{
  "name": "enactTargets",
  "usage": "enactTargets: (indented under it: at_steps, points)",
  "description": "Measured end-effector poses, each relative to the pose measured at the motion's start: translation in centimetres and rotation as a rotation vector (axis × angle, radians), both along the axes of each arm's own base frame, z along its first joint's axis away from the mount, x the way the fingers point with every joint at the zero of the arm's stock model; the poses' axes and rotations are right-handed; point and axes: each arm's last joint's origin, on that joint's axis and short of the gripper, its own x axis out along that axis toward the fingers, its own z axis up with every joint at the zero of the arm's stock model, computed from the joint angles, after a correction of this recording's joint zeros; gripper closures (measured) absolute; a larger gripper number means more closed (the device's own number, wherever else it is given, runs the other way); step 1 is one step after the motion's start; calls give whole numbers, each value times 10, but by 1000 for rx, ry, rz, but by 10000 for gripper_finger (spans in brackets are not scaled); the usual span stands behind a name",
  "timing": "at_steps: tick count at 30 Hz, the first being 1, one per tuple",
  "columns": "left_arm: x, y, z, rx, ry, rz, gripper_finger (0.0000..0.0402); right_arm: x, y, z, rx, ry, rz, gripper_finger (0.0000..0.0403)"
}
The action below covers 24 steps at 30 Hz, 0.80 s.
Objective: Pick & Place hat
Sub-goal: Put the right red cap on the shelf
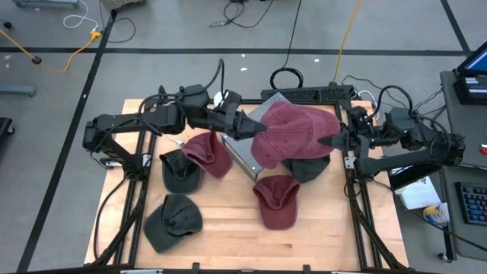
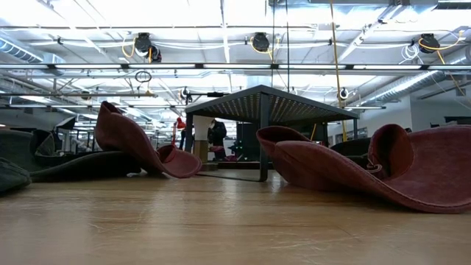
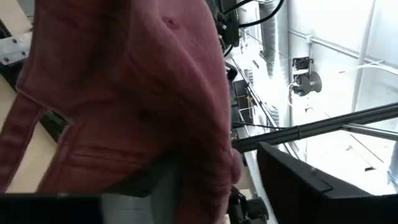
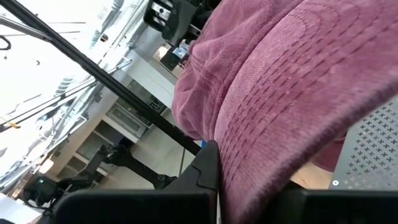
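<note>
I see a large red hat (image 1: 293, 133) lifted above the back-centre of the wooden counter (image 1: 228, 236), stretched between both arms. It hangs over a grey perforated metal stand (image 1: 262, 106), which the low view shows as a small table-like frame (image 2: 261, 103) on thin legs.

Left hand (image 1: 255, 129): it sits at the left edge of the red hat, fingers reaching into the fabric. In the left wrist view the red cloth (image 3: 143, 93) fills most of the frame right in front of the hand. I cannot tell whether the fingers are clamped on the hat or only resting against it.

Right hand (image 1: 329, 141): it is at the right edge of the same hat, clenched on the brim. The right wrist view shows the stitched brim (image 4: 298, 112) pinched between the dark fingers (image 4: 205, 171), with the perforated stand surface (image 4: 373, 149) just beyond.

Other items on the counter:
- A second red hat (image 1: 209, 152), left of the stand, overlapping a dark green hat (image 1: 180, 171).
- A third red hat (image 1: 276, 202), near the counter's middle, lying apart from both hands.
- Another dark green hat (image 1: 171, 222), at the front left.
- A dark hat (image 1: 308, 167), partly hidden under the lifted red hat.

The low view shows two red hats (image 2: 140, 147) (image 2: 368, 169) lying on the wood on either side of the stand.
</note>
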Motion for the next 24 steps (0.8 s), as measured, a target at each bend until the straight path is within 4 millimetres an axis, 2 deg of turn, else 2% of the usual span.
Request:
enactTargets:
  at_steps: [6,8,14,18,24]
  points:
    - [0,1,3,20,-30,48,356,-1,-1,0,-22,-5,-26,391]
    - [0,1,2,34,-33,50,382,-1,-1,0,-26,-4,-26,388]
    - [-1,5,9,47,-102,62,371,-1,-2,-2,-75,13,-62,362]
    - [-6,11,22,85,-241,69,384,-2,-3,-13,-89,136,-103,309]
    - [-8,23,24,71,-251,100,384,-3,-6,-24,-197,255,-181,234]
